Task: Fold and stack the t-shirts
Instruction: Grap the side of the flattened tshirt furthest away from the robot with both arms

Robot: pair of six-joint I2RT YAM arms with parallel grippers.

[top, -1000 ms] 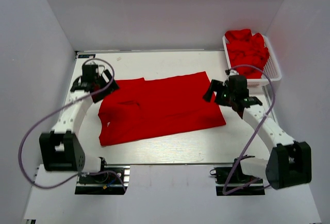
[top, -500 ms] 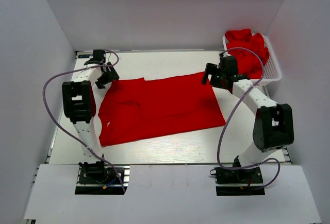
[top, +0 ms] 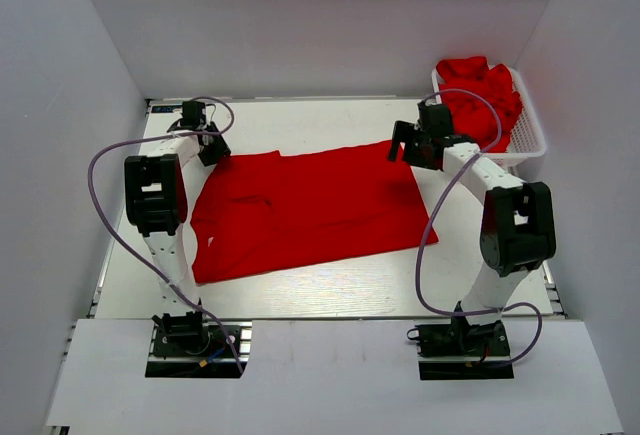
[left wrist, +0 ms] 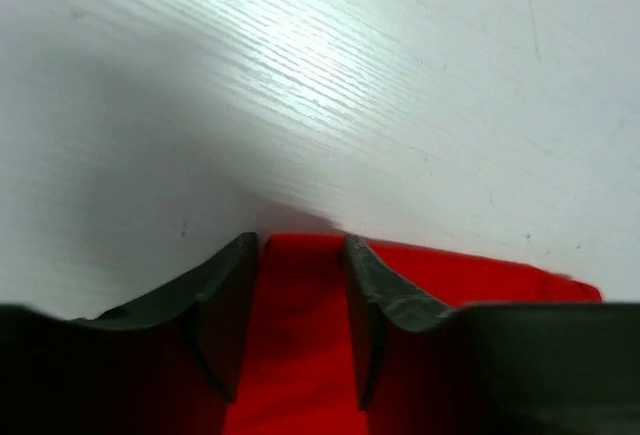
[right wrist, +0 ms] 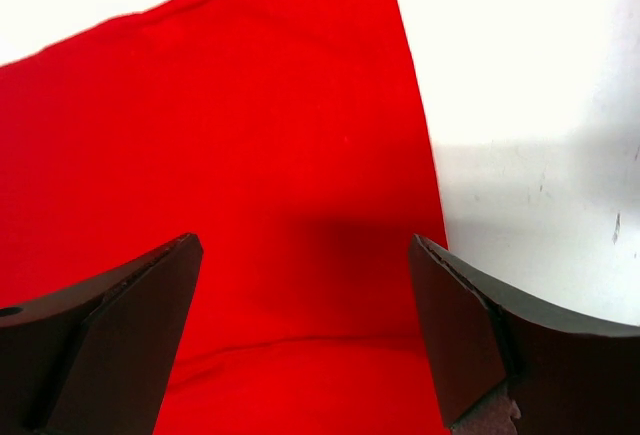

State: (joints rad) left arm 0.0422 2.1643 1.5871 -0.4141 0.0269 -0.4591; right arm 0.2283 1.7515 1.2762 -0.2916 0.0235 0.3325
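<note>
One flat t-shirt (top: 310, 210), two grippers: the left gripper (left wrist: 298, 255) half open around its corner, the right gripper (right wrist: 303, 255) wide open above it, holding nothing.

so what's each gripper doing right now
left gripper: open, narrow, astride the t-shirt corner, not clamped
right gripper: open wide above the t-shirt, holding nothing

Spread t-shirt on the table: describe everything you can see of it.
The t-shirt is plain bright red, soft-looking fabric with no print. It lies spread flat and slightly skewed on the white table, with faint creases toward its left side. The left gripper has its fingers astride the far left corner with a gap between them; contact is unclear. The right gripper hangs wide open over the far right corner. The shirt lies apart from the basket.
</note>
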